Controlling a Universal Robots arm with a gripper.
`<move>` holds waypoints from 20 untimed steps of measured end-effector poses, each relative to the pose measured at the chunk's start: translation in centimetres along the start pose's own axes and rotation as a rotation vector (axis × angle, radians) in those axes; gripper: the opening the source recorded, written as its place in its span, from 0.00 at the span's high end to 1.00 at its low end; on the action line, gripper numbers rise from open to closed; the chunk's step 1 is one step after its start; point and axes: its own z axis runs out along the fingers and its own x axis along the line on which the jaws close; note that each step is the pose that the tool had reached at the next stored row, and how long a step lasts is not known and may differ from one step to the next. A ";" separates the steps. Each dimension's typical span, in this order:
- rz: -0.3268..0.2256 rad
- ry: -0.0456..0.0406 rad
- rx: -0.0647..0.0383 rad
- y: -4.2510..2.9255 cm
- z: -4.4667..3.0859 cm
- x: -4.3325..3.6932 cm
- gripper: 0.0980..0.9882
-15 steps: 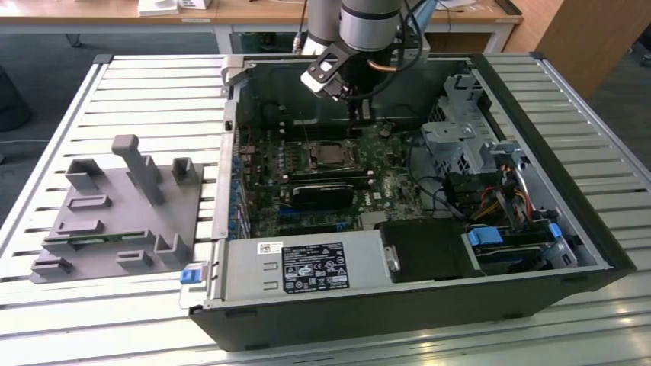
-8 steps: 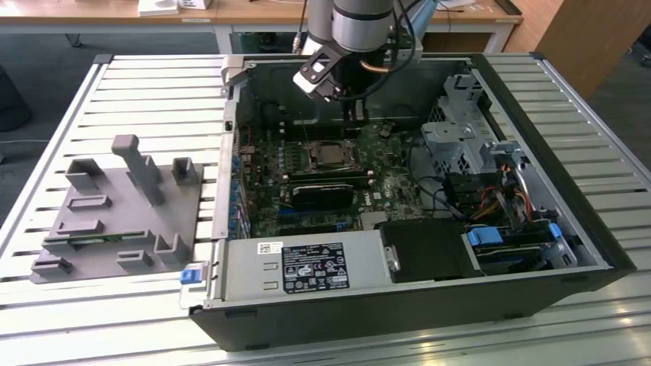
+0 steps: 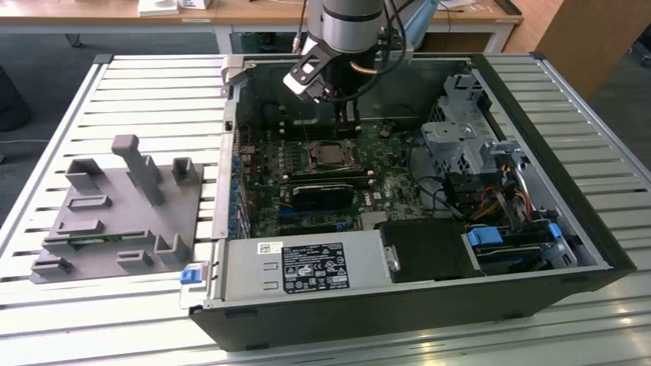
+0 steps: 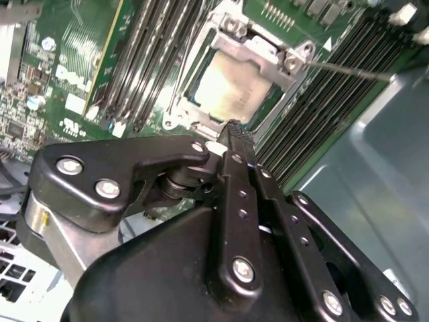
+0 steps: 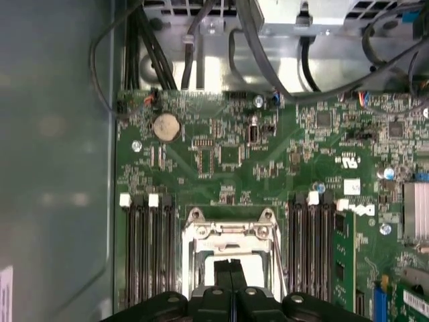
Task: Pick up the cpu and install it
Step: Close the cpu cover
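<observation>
Gripper: gripper (image 4: 233, 129) with its fingers pressed together and nothing seen between them. Hangs over the open computer case (image 3: 569, 164), tips pointing down at the green board (image 3: 264, 191).
Cpu: cpu (image 4: 231, 90) lying flat in the socket near the middle of the board, silvery top facing up.
Way from gripper to cpu: right under the tips. In the first wrist view the joined tips (image 5: 231, 267) sit over the middle of the socket. Looks near but apart, not touching.
Cpu shape: square, so no long side to line up. Edges run along the dark memory slots (image 4: 157, 54) on both sides.
Socket frame: metal frame (image 4: 265, 54) lying around the cpu's rim. Thin wire lever (image 4: 348, 69) sticking out to one side, likely not hooked down.
Grey tray: grey tray (image 3: 112, 213) on the counter (image 3: 152, 99) at the exterior view's left, well apart from the case and far from the gripper.
Task so far: cpu looks already set in its place. Locking it in looks not yet done.
</observation>
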 end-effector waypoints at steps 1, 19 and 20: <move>0.000 0.0001 0.000 -0.21 0.09 0.00 0.99; -0.001 0.0003 0.009 -2.52 2.13 -0.07 0.99; -0.001 0.0002 0.009 -2.53 2.19 -0.07 0.99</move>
